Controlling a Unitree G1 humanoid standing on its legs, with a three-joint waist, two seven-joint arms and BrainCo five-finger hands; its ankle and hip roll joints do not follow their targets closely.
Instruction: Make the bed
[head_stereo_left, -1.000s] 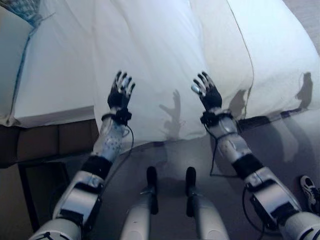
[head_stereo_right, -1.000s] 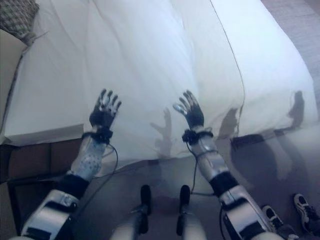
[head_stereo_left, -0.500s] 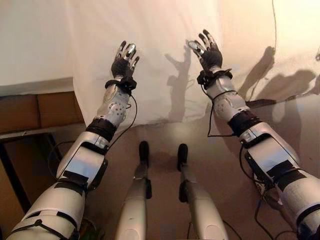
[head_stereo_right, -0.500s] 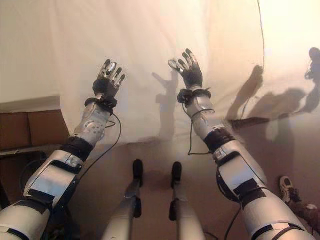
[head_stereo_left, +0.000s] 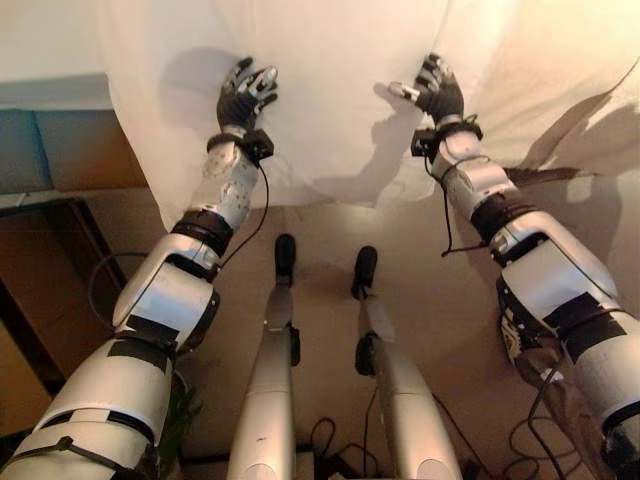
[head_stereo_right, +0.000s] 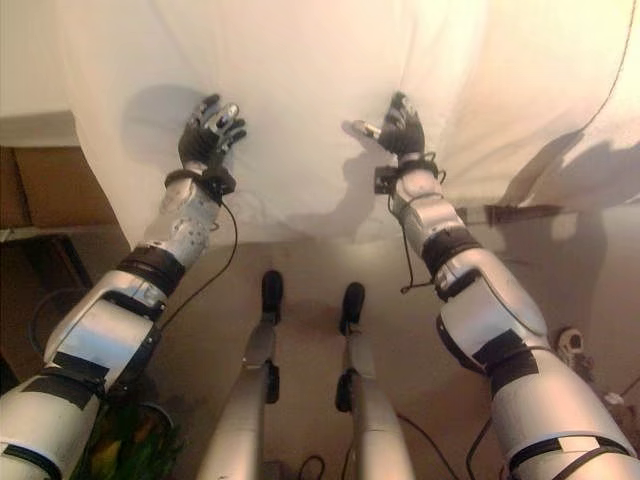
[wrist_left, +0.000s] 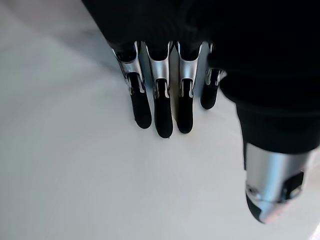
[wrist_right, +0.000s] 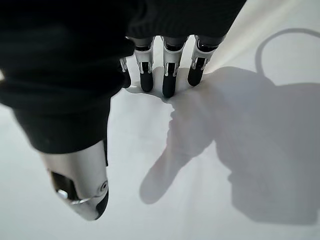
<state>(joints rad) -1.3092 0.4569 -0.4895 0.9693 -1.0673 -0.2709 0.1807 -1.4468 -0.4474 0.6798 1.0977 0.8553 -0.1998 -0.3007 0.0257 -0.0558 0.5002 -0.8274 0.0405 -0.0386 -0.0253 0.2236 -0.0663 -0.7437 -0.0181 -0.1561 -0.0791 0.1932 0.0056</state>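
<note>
Up close, my wrist views show both my left hand (wrist_left: 160, 107) and right hand (wrist_right: 167, 80) relaxed, fingertips against the white sheet (head_stereo_left: 330, 100); head views add its hanging edge, padded bed base (head_stereo_left: 60, 150) at left.

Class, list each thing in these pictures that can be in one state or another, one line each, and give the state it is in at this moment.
Left hand: open, fingers straight, against the sheet.
Right hand: fingers bent, tips at the sheet.
Sheet: white, hanging over the bed's edge, its hem clear of the floor, held by neither hand.
</note>
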